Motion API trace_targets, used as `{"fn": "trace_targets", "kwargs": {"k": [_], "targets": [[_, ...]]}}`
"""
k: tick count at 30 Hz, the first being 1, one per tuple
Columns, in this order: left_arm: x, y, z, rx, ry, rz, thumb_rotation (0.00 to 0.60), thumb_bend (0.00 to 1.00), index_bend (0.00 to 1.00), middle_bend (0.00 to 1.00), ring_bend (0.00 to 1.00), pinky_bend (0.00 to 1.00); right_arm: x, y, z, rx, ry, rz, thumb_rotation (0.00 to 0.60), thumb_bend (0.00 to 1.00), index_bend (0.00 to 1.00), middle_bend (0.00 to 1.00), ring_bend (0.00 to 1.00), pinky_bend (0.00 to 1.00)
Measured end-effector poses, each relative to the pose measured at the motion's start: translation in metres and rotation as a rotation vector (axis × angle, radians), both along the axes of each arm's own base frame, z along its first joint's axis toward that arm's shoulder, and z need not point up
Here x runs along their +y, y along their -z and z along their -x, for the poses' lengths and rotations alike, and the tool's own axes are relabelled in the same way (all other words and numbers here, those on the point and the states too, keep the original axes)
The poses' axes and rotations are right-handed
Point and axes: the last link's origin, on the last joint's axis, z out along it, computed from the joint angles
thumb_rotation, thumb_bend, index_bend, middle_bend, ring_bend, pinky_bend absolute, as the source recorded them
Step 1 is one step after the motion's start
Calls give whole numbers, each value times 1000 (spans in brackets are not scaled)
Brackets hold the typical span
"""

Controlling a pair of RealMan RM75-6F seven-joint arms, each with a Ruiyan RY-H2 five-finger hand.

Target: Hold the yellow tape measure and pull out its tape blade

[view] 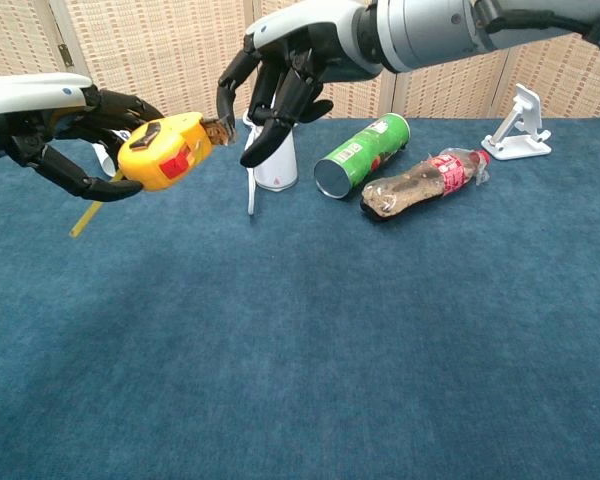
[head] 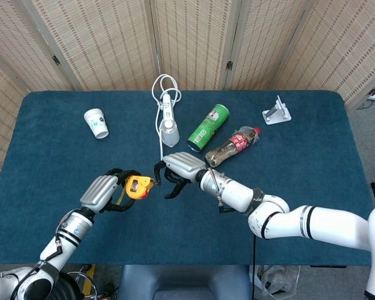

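Note:
My left hand (head: 102,193) (view: 68,128) grips the yellow tape measure (head: 136,186) (view: 162,153) above the near-left part of the blue table (head: 312,156), its mouth facing right. My right hand (head: 178,169) (view: 288,70) reaches in from the right, its fingertips at the mouth of the case. A short dark stub of the tape blade (view: 218,127) shows between the case and those fingertips, which are still apart. A yellow strap (view: 84,214) dangles below the left hand.
Behind the hands lie a white handheld device (head: 168,122) (view: 274,160) with a cord, a green can (head: 208,127) (view: 362,155) on its side and a plastic bottle (head: 232,146) (view: 422,182). A paper cup (head: 97,122) stands far left, a white stand (head: 276,111) (view: 518,125) far right.

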Motion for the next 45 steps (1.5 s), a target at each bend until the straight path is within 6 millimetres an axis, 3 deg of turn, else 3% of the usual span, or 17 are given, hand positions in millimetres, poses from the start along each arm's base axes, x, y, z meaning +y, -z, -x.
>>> {"fn": "trace_targets", "kwargs": {"k": [20,31,36,45], "targets": [[0,2,-1,2,2,3,600,423,596,526,441,164,-4,3,-2,-15,16,15,600,179,595,905,1000,898],[0,1,1,3,0,3,600,424,596,526,441,164,-5,5,-3,-21,19,16,600,302,623,909,1000,901],[0,1,2,3,-2,2,600,424,597,526,441,164,-5,5,-3,-24,20,19,600,405,649,913,1000,900],[1,1,5,3,-8,1,600,424,600,526,441,164,-6,5,-1,-27,25,30,600,440,675,918,1000,901]]}}
